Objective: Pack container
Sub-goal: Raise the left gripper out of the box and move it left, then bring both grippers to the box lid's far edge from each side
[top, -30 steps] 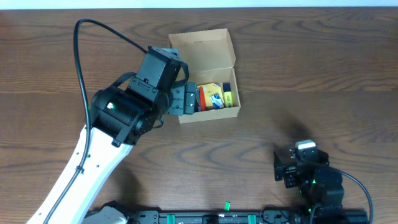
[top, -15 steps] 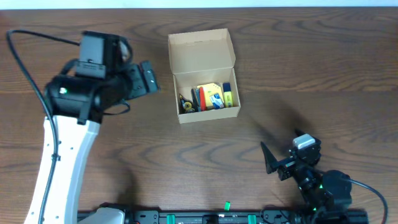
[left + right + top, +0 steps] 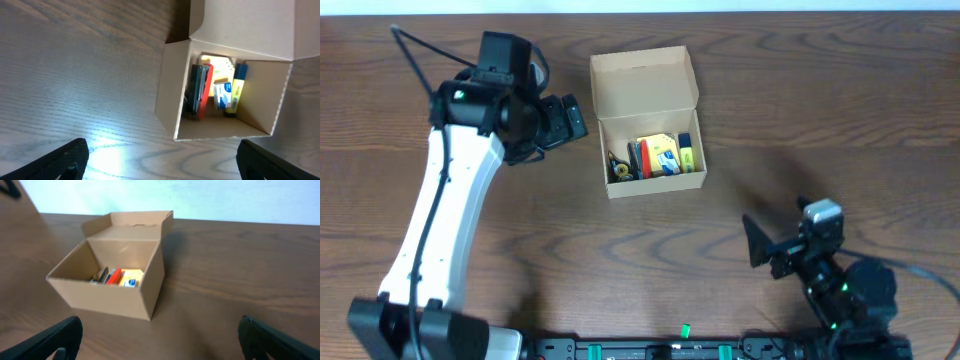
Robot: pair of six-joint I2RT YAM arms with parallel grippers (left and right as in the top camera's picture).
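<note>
**Closing the lid on the packed container**

The container point(image 3: 655, 186) stands close to the far edge of the counter point(image 3: 840, 110), about midway along it, with stationery point(image 3: 660, 155) inside. Judged step: fold the lid flap point(image 3: 643, 80) down.

The left gripper point(image 3: 576, 118) hovers just beside the container's left wall, jaws spread wide and holding nothing. The right gripper point(image 3: 758, 250), also spread and empty, sits towards the near right corner, well apart.

Approach the lid flap from the far side and push on its free edge. Press evenly so the container does not slide towards the near edge. Bracing the front wall with the other arm would help.

The opening faces up and the hinge lies along the far side. The long axis runs nearly parallel to the far edge, with the right end turned slightly farther away.
</note>
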